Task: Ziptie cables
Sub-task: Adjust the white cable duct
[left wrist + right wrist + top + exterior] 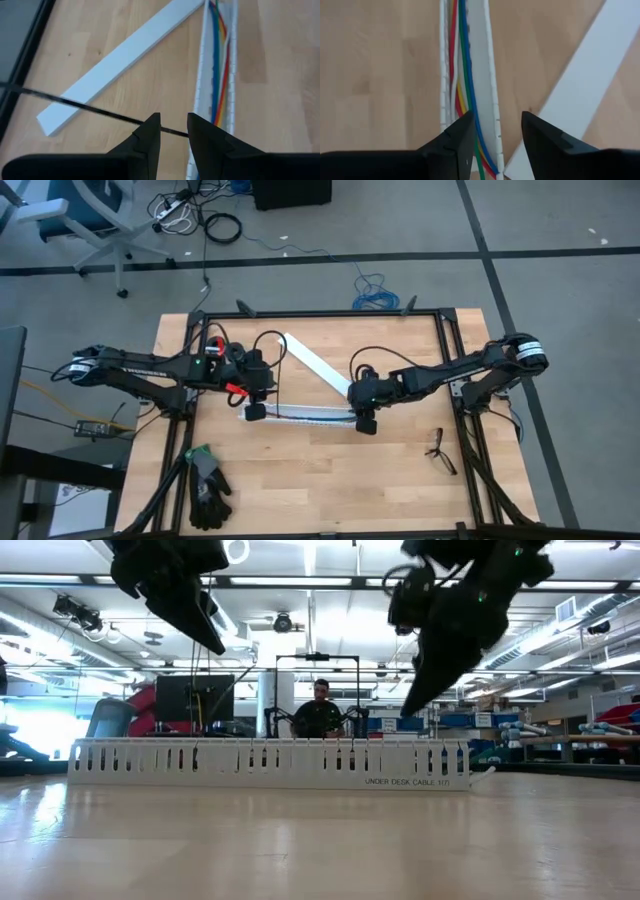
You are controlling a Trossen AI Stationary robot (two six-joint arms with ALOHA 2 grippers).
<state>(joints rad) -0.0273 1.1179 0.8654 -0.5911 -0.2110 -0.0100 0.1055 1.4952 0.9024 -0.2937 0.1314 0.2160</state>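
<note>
With our left gripper part open around the ziptie beside the slotted tray and our right gripper spread apart above the cables, we risk the thin strip slipping or missing the bundle.

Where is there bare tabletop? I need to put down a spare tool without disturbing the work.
Free: the strip of table between the black gloves and the spectacles, on the side of the slotted cable tray away from the flat white cover. Crowded: around that tray, where both end effectors, left and right, hang over its ends.
</note>
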